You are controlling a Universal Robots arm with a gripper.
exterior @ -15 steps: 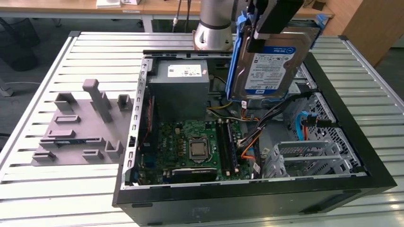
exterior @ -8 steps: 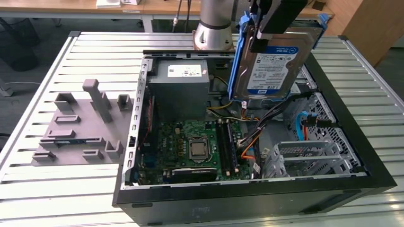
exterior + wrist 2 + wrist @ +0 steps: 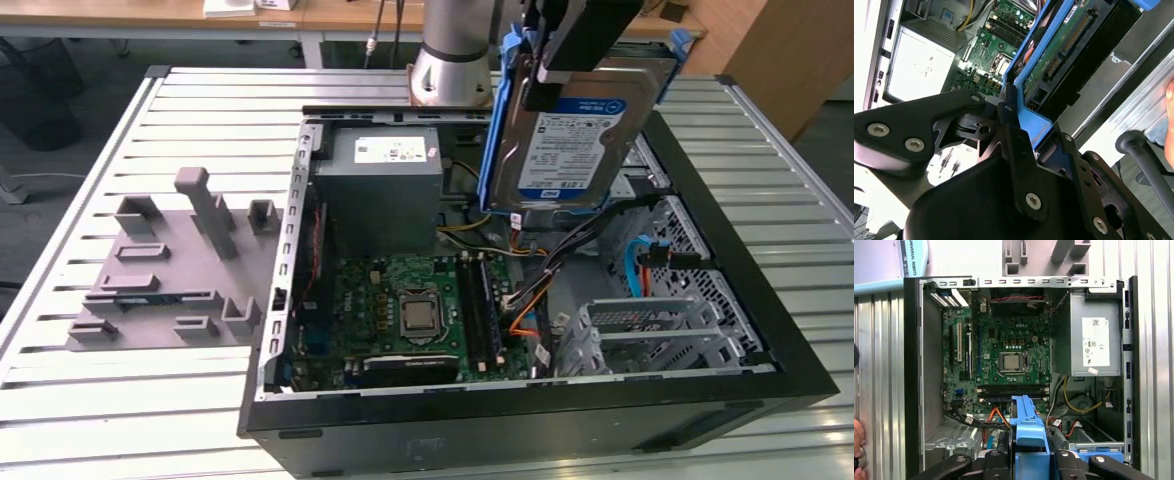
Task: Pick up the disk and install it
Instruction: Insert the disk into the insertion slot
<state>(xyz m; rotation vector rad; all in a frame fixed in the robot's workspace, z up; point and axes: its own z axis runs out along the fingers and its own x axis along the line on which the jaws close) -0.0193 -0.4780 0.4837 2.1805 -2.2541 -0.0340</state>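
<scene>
The gripper (image 3: 1024, 125) held the disk (image 3: 577, 140) aloft over the open computer case (image 3: 534, 430), fingers (image 3: 1016, 145) pinching its blue rail (image 3: 1028, 430); it was not yet installed.

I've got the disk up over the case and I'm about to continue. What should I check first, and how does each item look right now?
1. Grip: the end effector is shut on the blue rail of the disk. Ok.
2. Lift: the disk hangs tilted above the open case. Ok.
3. Drive cage, at the exterior view's right: it looks empty. Ok.
4. Cables: a blue cable and orange wires lie beside the cage. Whether they block the way in: cannot tell.
5. People: a hand is at the edge of the table in the first wrist view. Not ok.
</scene>
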